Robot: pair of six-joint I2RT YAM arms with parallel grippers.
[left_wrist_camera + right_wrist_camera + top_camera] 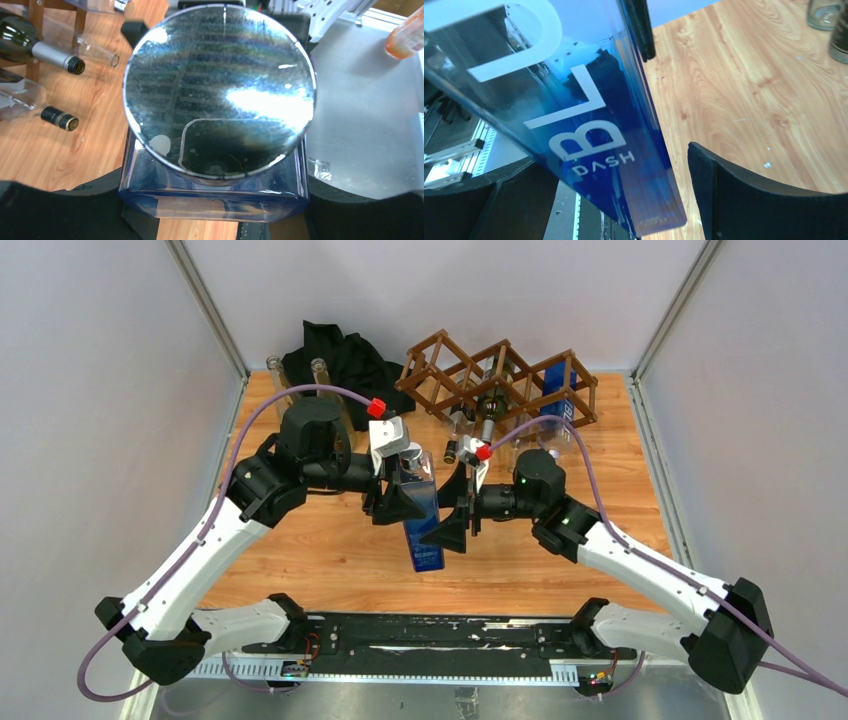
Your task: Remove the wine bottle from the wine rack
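Pale grey walls (90,390) with aluminium corner posts (207,305) around a light wooden tabletop (330,560), evenly lit.

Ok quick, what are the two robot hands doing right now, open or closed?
Left gripper: closed, holding the blue bottle.
Right gripper: open, its fingers either side of the blue bottle, with a gap at one finger.

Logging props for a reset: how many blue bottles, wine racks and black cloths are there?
Blue bottles: 2, one held, one in the rack
Wine rack: 1
Black cloth: 1
Total: 4
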